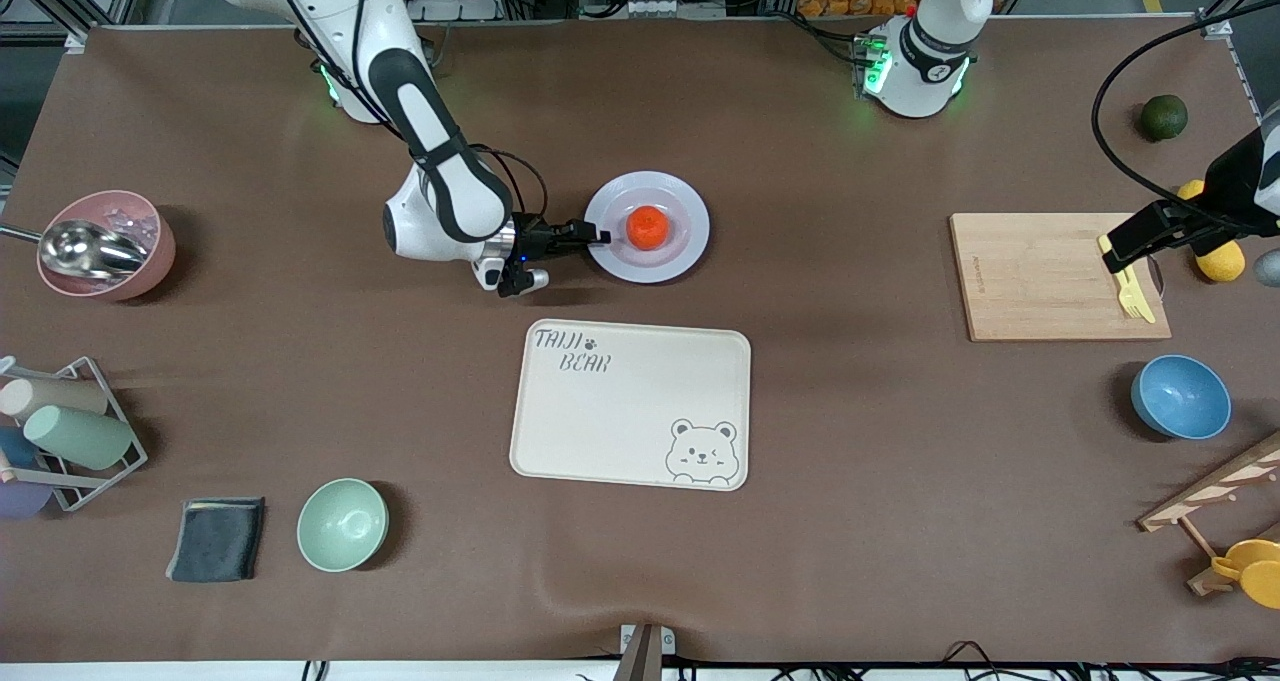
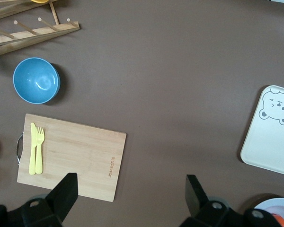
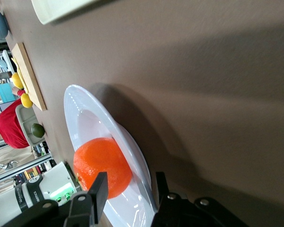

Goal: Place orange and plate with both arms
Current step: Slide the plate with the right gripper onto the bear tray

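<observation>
One finger [image 3: 97, 189] partly hides the orange [image 3: 102, 164].

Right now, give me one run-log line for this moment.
orange: in plate centre | right gripper: fingers astride plate rim | left gripper: open over cutting board | bear tray: empty

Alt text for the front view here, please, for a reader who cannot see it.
The right gripper sits at the rim of a round pale lavender-white plate holding a small orange-red orange, farther from the camera than a cream bear tray. The left gripper hovers open over a wooden cutting board.
</observation>
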Available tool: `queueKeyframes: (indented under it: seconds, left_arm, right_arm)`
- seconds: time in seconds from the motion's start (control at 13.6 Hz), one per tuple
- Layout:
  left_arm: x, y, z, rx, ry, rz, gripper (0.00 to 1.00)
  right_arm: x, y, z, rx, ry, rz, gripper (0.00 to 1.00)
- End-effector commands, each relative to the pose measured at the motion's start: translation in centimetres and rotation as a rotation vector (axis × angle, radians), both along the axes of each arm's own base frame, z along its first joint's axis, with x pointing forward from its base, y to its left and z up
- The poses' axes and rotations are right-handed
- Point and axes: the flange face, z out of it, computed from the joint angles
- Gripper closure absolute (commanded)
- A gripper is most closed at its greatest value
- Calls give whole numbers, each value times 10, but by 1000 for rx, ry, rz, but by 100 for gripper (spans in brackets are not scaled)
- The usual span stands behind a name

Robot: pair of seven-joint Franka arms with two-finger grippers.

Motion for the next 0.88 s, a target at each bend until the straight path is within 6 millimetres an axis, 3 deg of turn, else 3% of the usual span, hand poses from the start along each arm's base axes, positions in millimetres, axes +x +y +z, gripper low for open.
queueKeyframes:
  seconds: [0.0, 0.07, 0.15, 0.29, 0.81]
  left_arm:
    - [-7, 1, 3, -11, 7, -17, 0]
    - [-7, 3, 3, -6, 5, -19, 0]
    - [-7, 4, 3, -3, 7, -17, 0]
    - [-7, 5, 4, -3, 5, -17, 0]
    - [-7, 2, 3, -3, 7, -20, 0]
  right_arm:
    - [-9, 5, -2, 0, -21, -4, 66]
    - [-9, 4, -3, -19, -40, -3, 74]
    - [-11, 7, -3, -28, -53, 6, 88]
    - [-12, 9, 0, -24, -58, 10, 98]
    - [-2, 20, 36, 55, -75, -34, 100]
